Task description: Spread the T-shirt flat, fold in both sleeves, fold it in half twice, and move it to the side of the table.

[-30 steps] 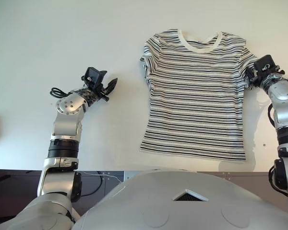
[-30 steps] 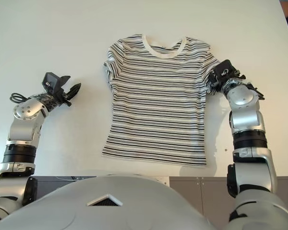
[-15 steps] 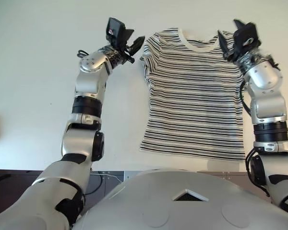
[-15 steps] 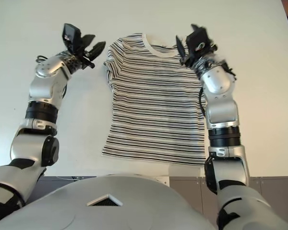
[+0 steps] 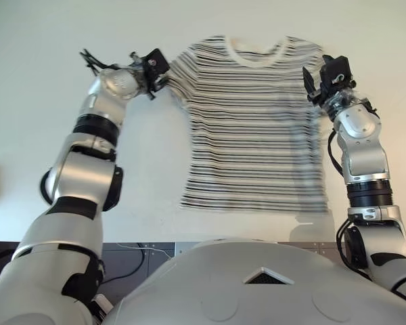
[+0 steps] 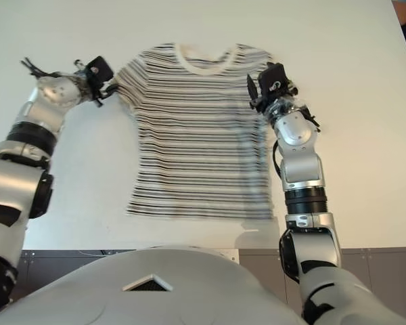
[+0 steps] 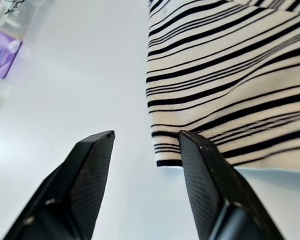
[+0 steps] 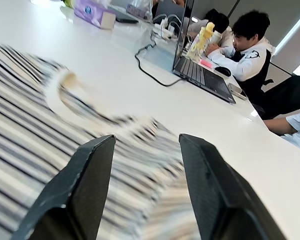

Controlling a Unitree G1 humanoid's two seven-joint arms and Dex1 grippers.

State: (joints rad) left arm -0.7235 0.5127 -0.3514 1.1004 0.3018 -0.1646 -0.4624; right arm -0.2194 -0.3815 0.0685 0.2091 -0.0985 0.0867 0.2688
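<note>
Striped black-and-white fabric T-shirt (image 5: pixel 254 122) lies flat on the white table (image 5: pixel 34 142) in the head view, left gripper (image 5: pixel 164 76) at one sleeve (image 5: pixel 179 68), right gripper (image 5: pixel 311 84) over the other. Left wrist: jaws are set apart astride the hem; a shallow pinch could slip. Right wrist: jaws are parted above blurred fabric; contact cannot be judged.

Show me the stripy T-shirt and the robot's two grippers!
T-shirt (image 5: pixel 250 128): left eye view, middle of its chest.
left gripper (image 7: pixel 146 134): left wrist view, midway between its open jaws.
right gripper (image 8: pixel 146 136): right wrist view, midway between its open jaws.
</note>
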